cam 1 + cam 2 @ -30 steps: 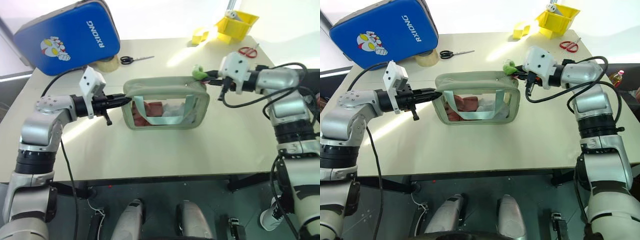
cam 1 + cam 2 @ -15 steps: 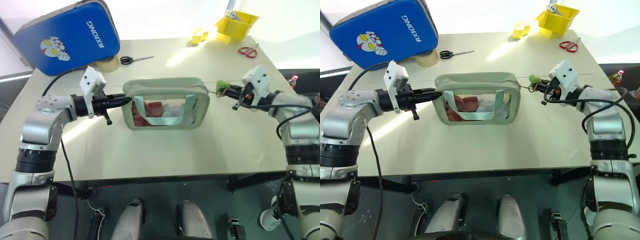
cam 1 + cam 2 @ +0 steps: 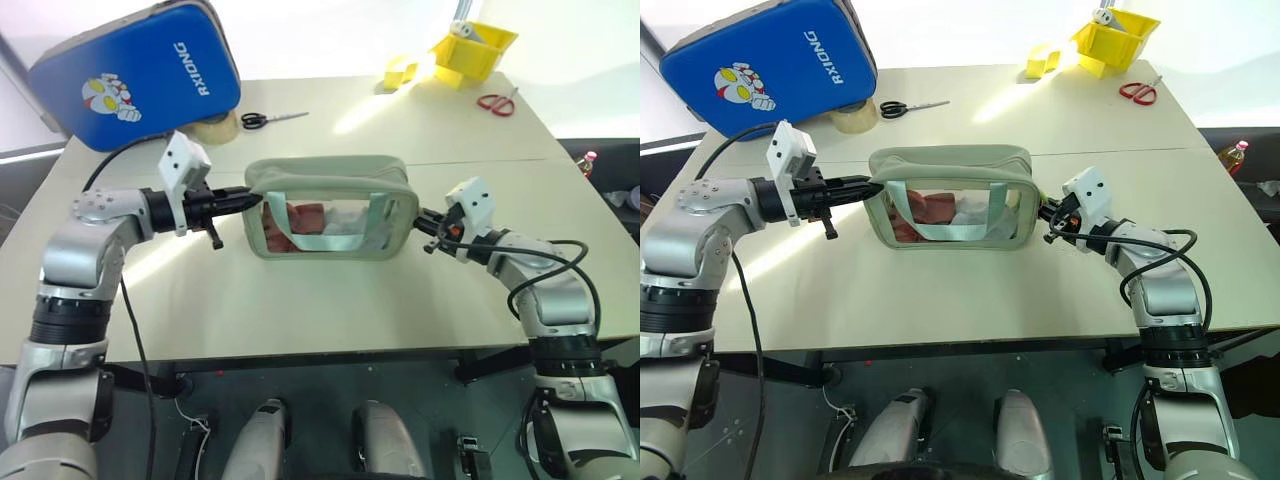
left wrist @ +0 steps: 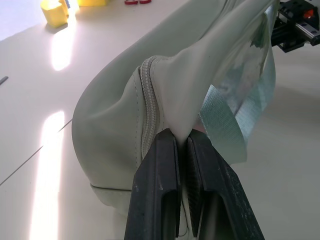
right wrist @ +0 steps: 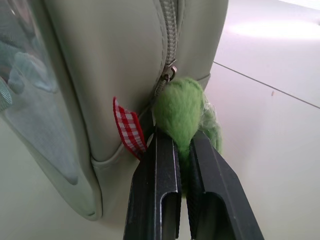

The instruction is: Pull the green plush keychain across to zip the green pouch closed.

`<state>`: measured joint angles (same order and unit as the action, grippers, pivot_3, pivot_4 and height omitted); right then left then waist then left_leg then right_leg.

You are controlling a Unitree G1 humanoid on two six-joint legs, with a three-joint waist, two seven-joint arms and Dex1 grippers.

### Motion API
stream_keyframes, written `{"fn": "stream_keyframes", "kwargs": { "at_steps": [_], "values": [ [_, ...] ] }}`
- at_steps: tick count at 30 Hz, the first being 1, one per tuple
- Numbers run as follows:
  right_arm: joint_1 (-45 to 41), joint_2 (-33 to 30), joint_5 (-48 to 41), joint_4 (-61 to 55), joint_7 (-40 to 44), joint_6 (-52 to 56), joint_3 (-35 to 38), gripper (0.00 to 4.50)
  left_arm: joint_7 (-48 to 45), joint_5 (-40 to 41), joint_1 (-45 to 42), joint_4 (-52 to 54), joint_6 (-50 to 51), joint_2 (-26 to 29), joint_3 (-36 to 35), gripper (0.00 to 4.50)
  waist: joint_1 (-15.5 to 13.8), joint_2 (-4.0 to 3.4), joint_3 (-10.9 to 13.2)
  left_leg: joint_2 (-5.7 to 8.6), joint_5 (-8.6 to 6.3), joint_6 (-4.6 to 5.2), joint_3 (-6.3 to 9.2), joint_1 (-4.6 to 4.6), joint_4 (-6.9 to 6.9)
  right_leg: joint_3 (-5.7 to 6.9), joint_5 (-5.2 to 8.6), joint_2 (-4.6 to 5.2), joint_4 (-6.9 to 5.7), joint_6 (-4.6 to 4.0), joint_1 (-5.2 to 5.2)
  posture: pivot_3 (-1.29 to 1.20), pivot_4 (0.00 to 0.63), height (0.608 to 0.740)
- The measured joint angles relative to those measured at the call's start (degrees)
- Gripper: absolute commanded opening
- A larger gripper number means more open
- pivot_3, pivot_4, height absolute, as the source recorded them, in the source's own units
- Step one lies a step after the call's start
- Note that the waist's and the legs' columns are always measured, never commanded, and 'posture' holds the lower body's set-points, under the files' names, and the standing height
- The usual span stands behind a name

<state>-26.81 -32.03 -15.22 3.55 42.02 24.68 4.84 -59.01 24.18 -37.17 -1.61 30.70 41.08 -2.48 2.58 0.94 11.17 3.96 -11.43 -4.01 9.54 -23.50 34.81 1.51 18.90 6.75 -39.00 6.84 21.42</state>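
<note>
1. Keychain [image 5: 181, 112] sits at the pouch's [image 3: 330, 180] right end, frame centre, clamped by the right gripper [image 5: 182, 150] (red checked tag beside it).
2. Left gripper [image 4: 181, 150] is clenched on the pouch's left end.
3. Blue case [image 3: 130, 70] upper left.

green pouch [image 3: 950, 196] on table [image 3: 970, 290], gripper at each end

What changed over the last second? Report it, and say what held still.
The right gripper, shut on the green plush keychain, carried it from the green pouch's top corner out to the side, then down its end. The left gripper stayed clamped on the pouch's other end; the pouch kept its place.
</note>
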Motion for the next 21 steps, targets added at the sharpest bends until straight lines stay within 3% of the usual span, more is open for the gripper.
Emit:
{"fn": "stream_keyframes", "kwargs": {
  "at_steps": [4, 8, 13, 18, 21],
  "values": [
    [-1.1, -1.7, -2.0, 0.0, 1.9, 1.8, 0.4, 2.59, 0.3, -0.4, 0.0, 0.0, 0.0, 0.3, 0.0, 0.00, 0.0, 0.00, 0.0, 0.00, 0.00, 0.00, 0.00, 0.00, -0.01, 0.00, 0.00, 0.00, 0.00, 0.00, 0.00, 0.00, 0.150, 0.740],
    [-2.2, -8.1, -5.0, -1.5, 8.5, 5.4, 0.5, 4.47, 0.4, -0.5, -0.1, -0.2, -0.1, 0.7, 0.0, 0.00, -0.1, 0.00, 0.0, 0.00, -0.01, 0.03, -0.01, -0.01, 0.00, 0.01, 0.00, 0.00, 0.01, 0.01, -0.01, 0.00, 0.150, 0.740],
    [-5.9, -18.0, -8.1, -2.1, 18.3, 9.3, 0.6, 4.47, 0.4, -0.7, -0.3, -0.6, -0.2, 1.0, 0.0, 0.00, 0.0, 0.00, 0.0, 0.00, -0.04, 0.06, -0.04, -0.01, 0.01, 0.01, 0.00, 0.00, 0.01, 0.01, 0.00, 0.00, 0.150, 0.740],
    [-13.5, -21.3, -8.6, -1.5, 23.2, 10.0, 0.2, 4.47, 0.4, -0.7, -0.4, -0.7, -0.2, 1.1, 0.0, 0.00, 0.0, 0.00, 0.0, -0.02, -0.04, 0.07, -0.04, -0.01, 0.00, 0.01, 0.01, 0.00, 0.03, 0.01, 0.00, 0.00, 0.150, 0.740],
    [-16.2, -21.0, -8.6, -1.2, 24.1, 10.0, -0.8, 4.50, 0.4, -0.7, -0.5, -0.7, -0.2, 1.2, 0.0, 1.12, -0.1, 0.01, 0.0, -0.01, -0.04, 0.07, -0.04, -0.02, -0.01, 0.01, 0.01, 0.01, 0.05, 0.01, 0.00, 0.00, 0.150, 0.740]
  ]
}}
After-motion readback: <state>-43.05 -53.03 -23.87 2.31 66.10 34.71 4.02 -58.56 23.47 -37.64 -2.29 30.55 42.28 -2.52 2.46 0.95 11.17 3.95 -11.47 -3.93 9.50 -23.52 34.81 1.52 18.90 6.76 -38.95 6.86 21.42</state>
